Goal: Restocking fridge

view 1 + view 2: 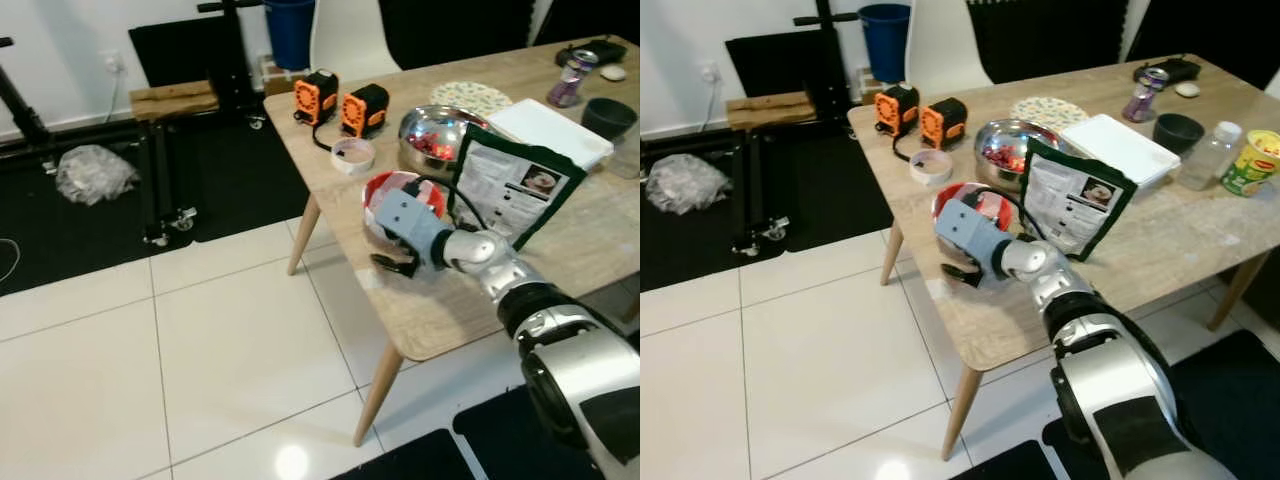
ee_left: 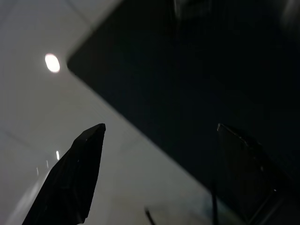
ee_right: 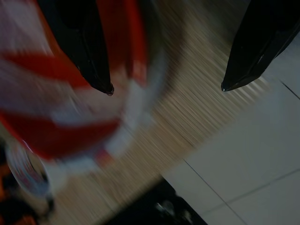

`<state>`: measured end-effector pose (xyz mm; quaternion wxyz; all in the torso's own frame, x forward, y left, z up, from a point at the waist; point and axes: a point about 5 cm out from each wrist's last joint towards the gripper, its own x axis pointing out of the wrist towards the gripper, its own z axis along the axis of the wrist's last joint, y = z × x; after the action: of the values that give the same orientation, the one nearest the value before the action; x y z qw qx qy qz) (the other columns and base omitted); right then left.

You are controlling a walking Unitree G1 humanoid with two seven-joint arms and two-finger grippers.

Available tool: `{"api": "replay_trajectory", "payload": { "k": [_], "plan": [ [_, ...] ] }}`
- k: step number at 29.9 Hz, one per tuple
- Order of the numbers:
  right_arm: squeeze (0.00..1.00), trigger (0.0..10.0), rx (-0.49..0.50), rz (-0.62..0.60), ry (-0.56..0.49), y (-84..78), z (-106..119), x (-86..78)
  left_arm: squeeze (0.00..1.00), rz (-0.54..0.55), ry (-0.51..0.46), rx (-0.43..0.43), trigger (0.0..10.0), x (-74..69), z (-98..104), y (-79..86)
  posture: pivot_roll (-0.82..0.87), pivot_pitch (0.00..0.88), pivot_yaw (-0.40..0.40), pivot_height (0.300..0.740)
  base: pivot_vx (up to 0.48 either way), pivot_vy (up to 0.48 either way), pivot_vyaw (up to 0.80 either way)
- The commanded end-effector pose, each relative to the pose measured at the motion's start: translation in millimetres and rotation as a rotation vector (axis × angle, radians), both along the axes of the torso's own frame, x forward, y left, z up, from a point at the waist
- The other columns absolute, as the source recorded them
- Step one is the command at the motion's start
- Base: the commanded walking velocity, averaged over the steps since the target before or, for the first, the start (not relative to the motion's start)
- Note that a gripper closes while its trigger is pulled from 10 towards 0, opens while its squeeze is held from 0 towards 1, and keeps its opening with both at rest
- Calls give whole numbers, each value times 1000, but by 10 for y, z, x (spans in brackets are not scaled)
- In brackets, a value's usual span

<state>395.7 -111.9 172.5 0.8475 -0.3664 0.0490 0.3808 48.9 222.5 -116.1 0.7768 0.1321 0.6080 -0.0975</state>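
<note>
Here the right gripper [image 1: 962, 268] reaches over the near end of the wooden table [image 1: 1200, 235], its 2 black fingers [image 3: 89, 51] spread apart, one across a red-and-white bowl [image 1: 978, 203] and the other over bare wood. The bowl sits beside a dark printed pouch [image 1: 1072, 210], before a steel bowl [image 1: 1002, 140]. The left gripper [image 2: 154, 178] hangs above the floor, fingers apart.

You see a red-and-white striped bowl [image 1: 980, 205] on the pale wood-grain table [image 1: 1200, 235]. Far left, two orange-and-black devices [image 1: 922, 115]. Right, a dark green printed pouch [image 1: 1075, 205], a white tray [image 1: 1120, 145].
</note>
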Motion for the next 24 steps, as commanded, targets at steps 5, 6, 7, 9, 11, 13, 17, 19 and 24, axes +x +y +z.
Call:
{"api": "replay_trajectory", "payload": {
  "k": [5, 6, 7, 9, 11, 13, 17, 19, 24],
  "plan": [
    [0, 10000, -46, 5, 50, -54, -118, -35, 0, 2, 40, -16, 10000, -120, -25, -54, 156, 206, -75, 740, 0, 0, 0],
    [0, 10000, -47, 9, 43, -50, -97, -30, 0, 0, 35, -18, 10000, -103, -25, -61, 156, 206, -75, 740, 0, 0, 0],
    [0, 10000, -58, 13, 34, -50, -80, -24, 0, -2, 31, -20, 10000, -85, -25, -69, 153, 204, -76, 740, 0, 0, 0],
    [0, 10000, -89, 12, 23, -59, -73, -17, 0, -5, 27, -22, 10000, -64, -24, -78, 151, 203, -76, 740, 0, 0, 0],
    [0, 10000, -118, 2, 16, -74, -77, -11, 0, -6, 25, -23, 10000, -55, -24, -81, 149, 202, -76, 740, 0, 0, 0],
    [0, 5922, -162, -13, 8, -101, -82, -2, 0, -8, 23, -24, 10000, -44, -23, -85, 146, 200, -76, 740, 0, 0, 0],
    [0, 0, -195, -42, -2, -146, -66, 18, 0, -11, 19, -24, 10000, -25, -22, -89, 147, 196, -77, 740, 0, 0, 0],
    [0, 0, -214, -52, -12, -161, -52, 29, 0, -12, 18, -25, 10000, -14, -21, -91, 148, 192, -77, 740, 0, 0, 0],
    [0, 0, -230, -48, -21, -158, -32, 36, 0, -11, 17, -27, 10000, -3, -21, -96, 148, 189, -79, 740, 0, 0, 0]
  ]
}}
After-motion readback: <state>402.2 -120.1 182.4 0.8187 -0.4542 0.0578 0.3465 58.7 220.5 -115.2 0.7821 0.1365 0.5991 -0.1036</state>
